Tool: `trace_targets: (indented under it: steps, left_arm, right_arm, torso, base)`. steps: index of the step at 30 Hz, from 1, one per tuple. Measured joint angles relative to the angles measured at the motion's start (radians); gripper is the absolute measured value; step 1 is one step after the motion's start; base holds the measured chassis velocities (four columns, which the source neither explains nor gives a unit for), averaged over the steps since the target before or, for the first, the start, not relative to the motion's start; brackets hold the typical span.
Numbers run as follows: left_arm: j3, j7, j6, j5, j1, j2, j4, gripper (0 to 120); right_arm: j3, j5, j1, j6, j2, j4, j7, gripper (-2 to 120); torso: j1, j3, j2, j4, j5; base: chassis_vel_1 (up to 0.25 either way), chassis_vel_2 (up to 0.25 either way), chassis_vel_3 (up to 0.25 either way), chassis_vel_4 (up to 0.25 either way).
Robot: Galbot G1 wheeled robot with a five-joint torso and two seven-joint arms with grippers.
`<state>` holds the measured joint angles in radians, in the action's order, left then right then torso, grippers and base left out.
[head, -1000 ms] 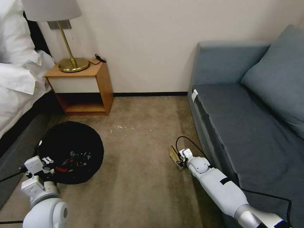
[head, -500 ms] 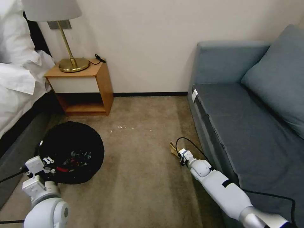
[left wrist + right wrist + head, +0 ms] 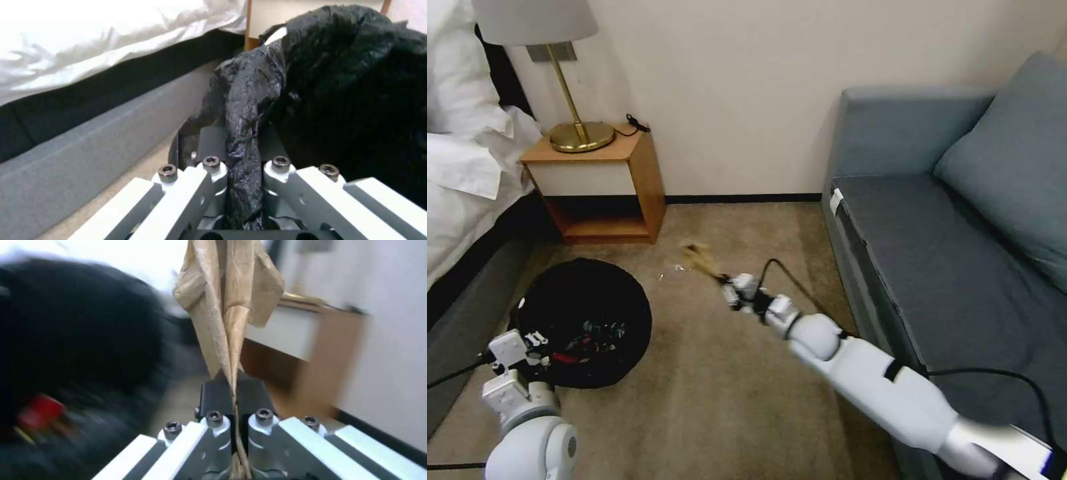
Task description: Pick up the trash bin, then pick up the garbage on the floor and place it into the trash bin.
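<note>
From the head view, the bin (image 3: 584,320) sits by the bed, litter already inside; the right gripper (image 3: 726,283) carries the paper scrap (image 3: 699,255) over the carpet, not yet above the bin.

Left wrist: the left gripper (image 3: 240,173) is clamped on the bin's bag.

Right wrist: the scrap is pinched tight, the carry to above the bin and the drop remaining.

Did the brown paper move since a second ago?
Yes. The brown paper scrap, pinched in the right gripper, went from the floor beside the sofa toward the trash bin and the bedside table.
</note>
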<state>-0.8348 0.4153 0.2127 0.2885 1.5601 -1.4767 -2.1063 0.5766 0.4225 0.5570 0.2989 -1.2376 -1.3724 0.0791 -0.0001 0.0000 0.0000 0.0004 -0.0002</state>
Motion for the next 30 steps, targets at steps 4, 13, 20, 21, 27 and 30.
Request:
trace_targets:
  steps: [4,13,20,21,27,30]
  left_arm:
    - [0.004,-0.004,0.002,0.001,0.0,-0.006,-0.008,5]
    - [0.016,-0.014,0.004,0.009,0.006,-0.017,-0.028,5]
    - [0.019,-0.016,0.004,0.012,0.007,-0.018,-0.043,5]
    - [0.02,-0.017,0.004,0.012,0.008,-0.018,-0.049,5]
    - [0.021,-0.018,0.005,-0.003,0.014,-0.02,-0.057,5]
    - [0.02,-0.018,0.005,-0.005,0.017,-0.02,-0.06,5]
  right_arm:
    - [0.096,0.036,-0.032,0.066,-0.085,0.053,-0.006,0]
    - [0.174,0.036,-0.034,0.064,-0.136,0.049,-0.035,0]
    - [0.189,0.001,-0.021,0.0,-0.136,0.037,-0.132,1]
    - [0.19,0.006,-0.02,-0.013,-0.134,0.031,-0.139,7]
    - [0.19,0.013,-0.02,-0.034,-0.131,0.02,-0.133,32]
    - [0.186,0.024,-0.018,-0.033,-0.124,0.009,-0.123,42]
  torso:
    - [0.0,0.0,0.0,-0.0002,0.0]
    - [0.0,0.0,0.0,-0.0004,0.0]
    - [0.0,0.0,0.0,-0.0005,0.0001]
    - [0.0,0.0,0.0,-0.0004,0.0002]
    - [0.0,0.0,0.0,-0.0004,0.0002]
    - [0.0,0.0,0.0,-0.0004,0.0002]
  base:
    - [0.0,0.0,0.0,0.0]
    - [0.0,0.0,0.0,0.0]
    - [0.0,0.0,0.0,0.0]
    - [0.0,0.0,0.0,0.0]
    - [0.0,0.0,0.0,0.0]
    - [0.0,0.0,0.0,0.0]
